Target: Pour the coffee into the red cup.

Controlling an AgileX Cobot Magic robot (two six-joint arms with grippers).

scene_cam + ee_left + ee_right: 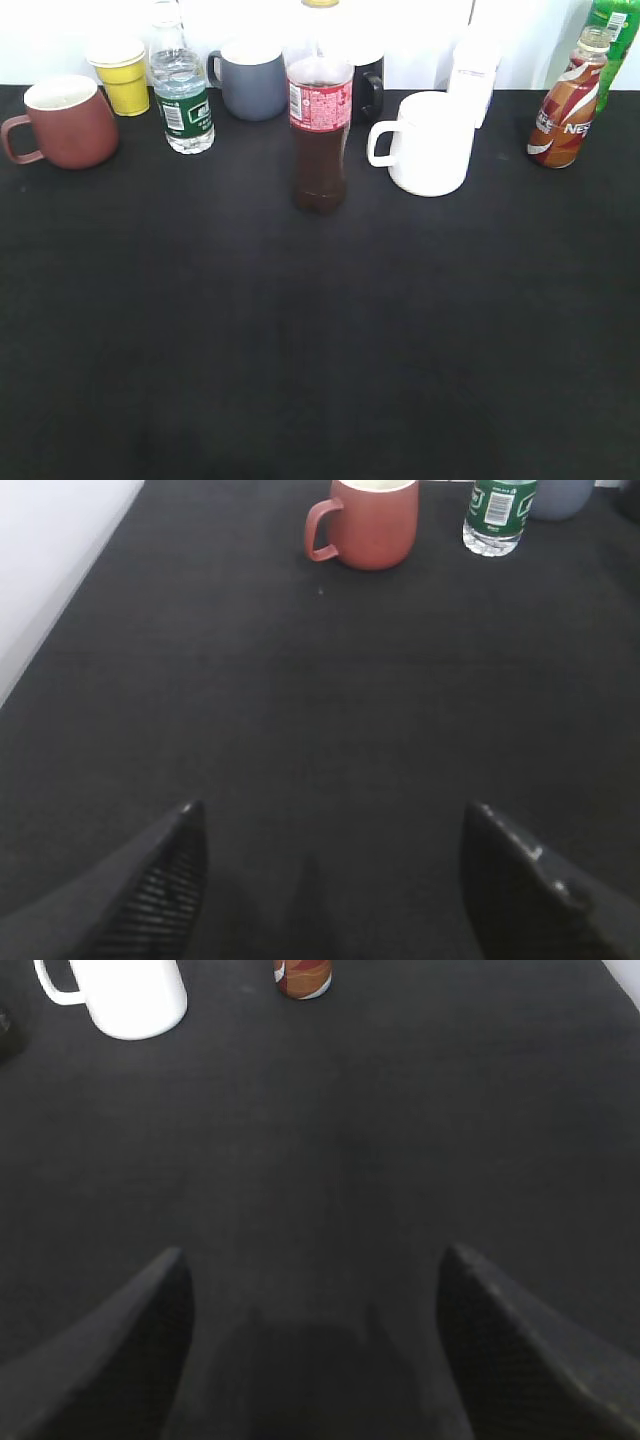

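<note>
The one coffee bottle [568, 105] stands upright, far right of the one red cup [68, 122], whose handle points left. Both the left gripper [330, 880] and the right gripper [312, 1340] are spread wide, holding nothing.

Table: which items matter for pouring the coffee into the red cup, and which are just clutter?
Needed:
coffee bottle, far right
red cup, far left

Clutter:
cola bottle
white mug
grey mug
water bottle
yellow cup
green bottle
</note>
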